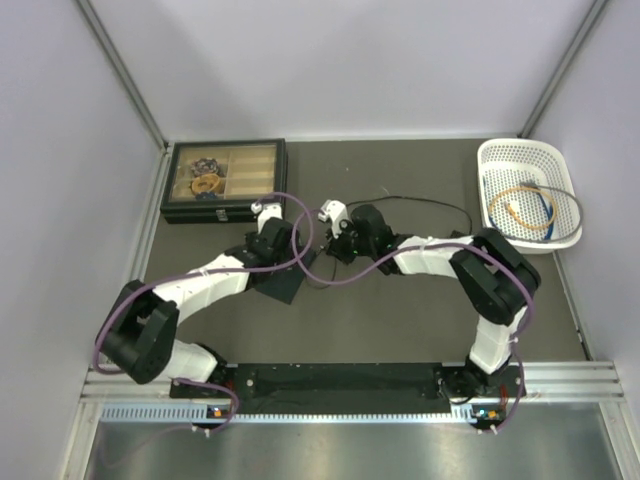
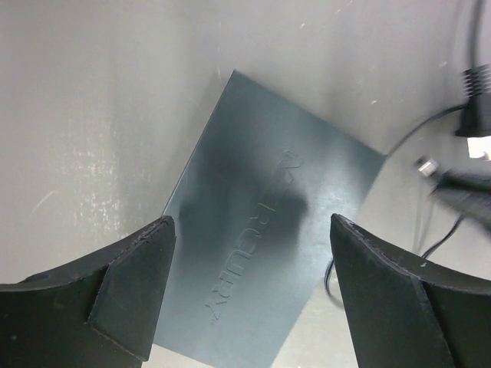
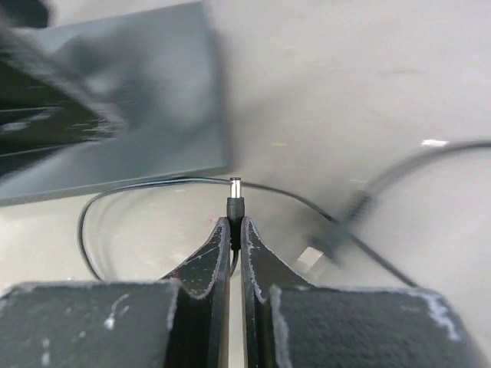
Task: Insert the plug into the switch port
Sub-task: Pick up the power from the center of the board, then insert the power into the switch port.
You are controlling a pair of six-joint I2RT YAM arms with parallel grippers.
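Note:
The flat dark grey switch box (image 2: 268, 222) lies on the table with raised lettering on its top. My left gripper (image 2: 249, 287) hangs open just above it, one finger to each side. I cannot see the switch port on the box's edge in any view. My right gripper (image 3: 236, 230) is shut on the plug (image 3: 235, 201), a small black barrel plug with a metal tip that points toward the box's edge (image 3: 138, 100) a short way off. In the top view the box (image 1: 287, 285) sits under the left gripper (image 1: 275, 255), with the right gripper (image 1: 338, 243) just to its right.
The plug's thin black lead (image 3: 153, 184) loops along the table by the box, and the ribbed moulded end (image 2: 476, 100) of another cable lies nearby. A black compartment case (image 1: 222, 180) stands at the back left. A white basket (image 1: 528, 192) holding cables stands at the back right.

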